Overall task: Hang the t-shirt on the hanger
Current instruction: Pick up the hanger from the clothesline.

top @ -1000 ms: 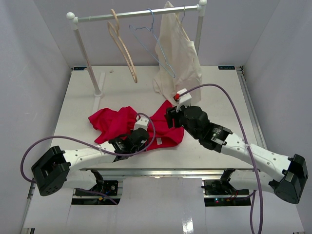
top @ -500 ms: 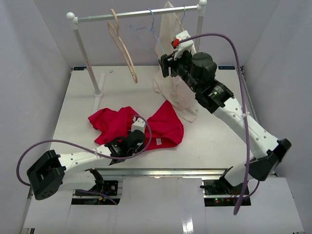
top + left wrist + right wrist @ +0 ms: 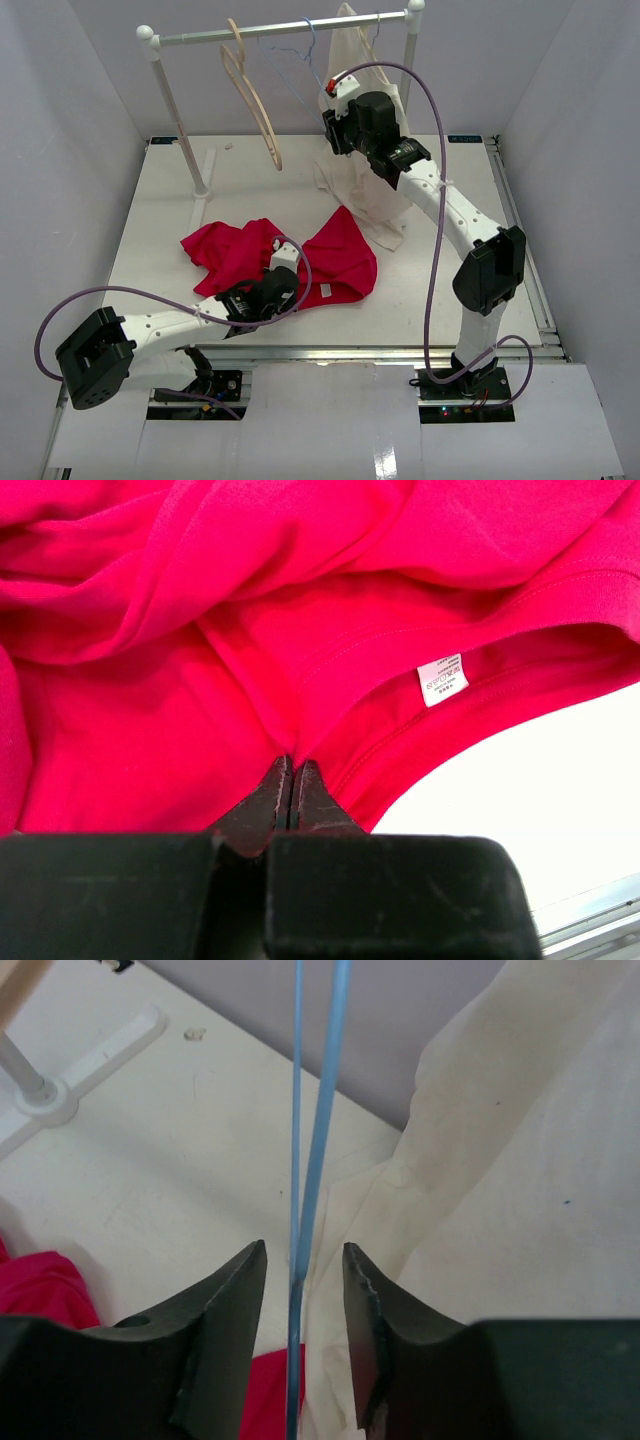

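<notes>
Landmark: white clothes rack at the far edge of the white table.

Thin light-blue wire hanger hangs from the rack rail, between the pale wooden hanger to its left and the cream-white garment to its right. Right gripper is raised to rack height, just below the rail. Its fingers stand a moderate gap apart, one either side of the hanger's two wires. The wires run up through the gap, and no finger visibly presses on them.

Crimson-red cloth t-shirt lies crumpled on the table, in front of the rack and well below the hanger, near the front edge. Left gripper is low at the shirt's near edge. Its fingertips are pressed together with a fold of red cloth pinched between them. Small white label shows at the seam, just right of the pinch point.
</notes>
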Available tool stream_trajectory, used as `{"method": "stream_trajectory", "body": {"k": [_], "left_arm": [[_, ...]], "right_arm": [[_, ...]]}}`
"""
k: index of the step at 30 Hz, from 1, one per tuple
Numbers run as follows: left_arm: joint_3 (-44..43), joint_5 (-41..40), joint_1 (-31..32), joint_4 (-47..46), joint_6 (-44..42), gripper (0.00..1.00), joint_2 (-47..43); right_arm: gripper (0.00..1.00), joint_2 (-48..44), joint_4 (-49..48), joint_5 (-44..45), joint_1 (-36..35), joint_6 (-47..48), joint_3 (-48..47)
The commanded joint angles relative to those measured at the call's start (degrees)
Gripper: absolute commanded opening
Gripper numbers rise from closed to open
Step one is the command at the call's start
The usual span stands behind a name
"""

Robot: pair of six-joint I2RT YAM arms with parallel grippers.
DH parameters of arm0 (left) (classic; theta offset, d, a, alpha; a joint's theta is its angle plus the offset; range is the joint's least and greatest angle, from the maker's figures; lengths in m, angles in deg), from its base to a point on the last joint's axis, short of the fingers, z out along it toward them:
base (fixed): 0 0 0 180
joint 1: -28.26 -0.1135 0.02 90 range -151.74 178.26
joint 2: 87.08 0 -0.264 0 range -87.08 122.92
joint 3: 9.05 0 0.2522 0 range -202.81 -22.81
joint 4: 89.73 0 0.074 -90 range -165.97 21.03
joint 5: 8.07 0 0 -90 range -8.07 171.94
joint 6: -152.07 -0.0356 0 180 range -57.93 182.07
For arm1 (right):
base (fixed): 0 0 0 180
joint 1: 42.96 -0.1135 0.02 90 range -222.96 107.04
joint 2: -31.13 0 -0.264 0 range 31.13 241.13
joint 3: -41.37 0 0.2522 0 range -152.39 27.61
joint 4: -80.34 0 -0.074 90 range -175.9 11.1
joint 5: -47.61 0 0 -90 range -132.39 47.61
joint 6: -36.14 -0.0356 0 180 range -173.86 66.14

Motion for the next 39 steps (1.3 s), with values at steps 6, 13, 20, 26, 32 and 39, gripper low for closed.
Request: {"method": "stream_trajectory", "body": {"k": [6,13,20,26,32,39], "left_arm": [[-0.1,-0.3,0.1,-0.8,0.3,0.00,-1.1],[0.2,-0.7,0.1,-0.6,0.6,0.00,-2.4],[0.6,-1.2,0.1,-0.6,1.0,0.00,-3.3],[-0.7,0.0,0.1,0.6,3.4,0.00,-4.0],[-1.5,-0.4,0.1,0.4,3.4,0.00,-1.7],[-4.3,-1.9,0.0,3.6,5.7,0.00,0.6]], "right_arm": [[0.25,-4.1,-2.8,-0.6,-0.3,0.1,1.4],[0.08,-7.2,-3.5,-0.6,-0.5,0.4,1.0],[0.08,-12.9,-3.5,2.4,-0.8,1.4,2.0],[0.08,-21.4,-6.5,3.6,-0.7,4.2,12.6],[0.08,-24.6,-8.6,4.0,-0.7,6.0,16.1],[0.08,-30.5,-4.0,6.1,-0.7,3.4,18.9]]}}
